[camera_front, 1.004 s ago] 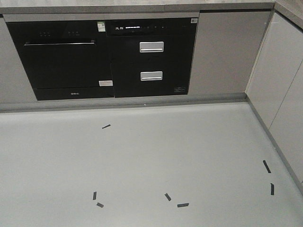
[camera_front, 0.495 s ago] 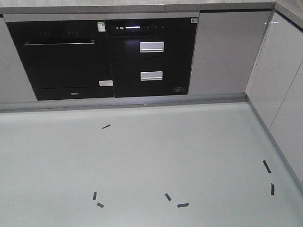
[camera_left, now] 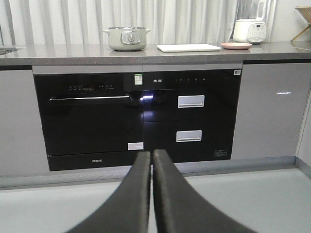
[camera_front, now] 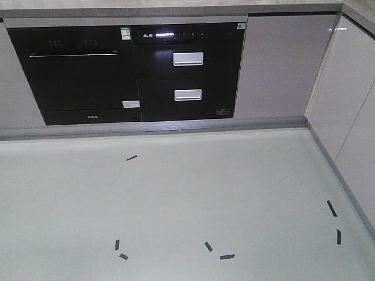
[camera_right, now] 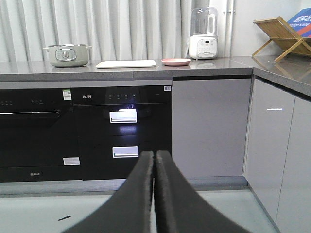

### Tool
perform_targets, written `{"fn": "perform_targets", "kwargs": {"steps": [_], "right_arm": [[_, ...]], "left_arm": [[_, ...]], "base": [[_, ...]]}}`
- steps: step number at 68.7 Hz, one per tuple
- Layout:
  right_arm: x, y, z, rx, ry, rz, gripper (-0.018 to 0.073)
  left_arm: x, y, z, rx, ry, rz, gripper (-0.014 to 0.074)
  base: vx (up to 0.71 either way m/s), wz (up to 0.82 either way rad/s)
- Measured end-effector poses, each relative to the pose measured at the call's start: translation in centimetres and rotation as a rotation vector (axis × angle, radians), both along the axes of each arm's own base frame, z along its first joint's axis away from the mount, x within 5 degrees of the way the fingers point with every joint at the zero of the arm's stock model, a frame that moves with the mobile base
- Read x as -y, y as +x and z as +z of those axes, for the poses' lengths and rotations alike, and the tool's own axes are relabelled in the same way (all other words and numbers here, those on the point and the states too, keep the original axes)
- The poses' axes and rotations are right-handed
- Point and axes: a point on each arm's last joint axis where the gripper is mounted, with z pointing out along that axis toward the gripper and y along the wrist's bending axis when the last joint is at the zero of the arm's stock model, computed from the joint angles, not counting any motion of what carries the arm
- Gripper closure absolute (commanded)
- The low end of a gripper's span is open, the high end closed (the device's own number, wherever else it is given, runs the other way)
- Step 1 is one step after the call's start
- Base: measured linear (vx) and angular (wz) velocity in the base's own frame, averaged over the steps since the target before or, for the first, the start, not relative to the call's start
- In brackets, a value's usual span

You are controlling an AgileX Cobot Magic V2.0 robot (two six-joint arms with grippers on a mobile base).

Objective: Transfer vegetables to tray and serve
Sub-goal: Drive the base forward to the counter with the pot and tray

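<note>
On the counter (camera_right: pixel 218 65) at 12 o'clock lies the tray (camera_right: pixel 125 63); left gripper (camera_left: pixel 151 155) and right gripper (camera_right: pixel 155 155) are closed, empty.

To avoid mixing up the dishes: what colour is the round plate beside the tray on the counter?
The plate is pink, clearest in the right wrist view.

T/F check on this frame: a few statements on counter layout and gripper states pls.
1. The tray sits on the counter between the pot and the pink plate. True.
2. The left gripper holds a lettuce leaf. False: its fingers are shut on nothing.
3. The blender stands left of the pot. False: it is right of the pink plate.
4. The right gripper is shut and empty. True.
</note>
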Motion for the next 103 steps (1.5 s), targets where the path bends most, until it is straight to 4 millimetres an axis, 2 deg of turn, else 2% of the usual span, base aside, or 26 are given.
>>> {"fn": "perform_targets", "kwargs": {"steps": [103], "right_arm": [[0.0,0.0,0.0,0.0,0.0,0.0,0.0565]], "left_arm": [[0.0,0.0,0.0,0.0,0.0,0.0,0.0602]], "base": [[0.11,0.01]]}}
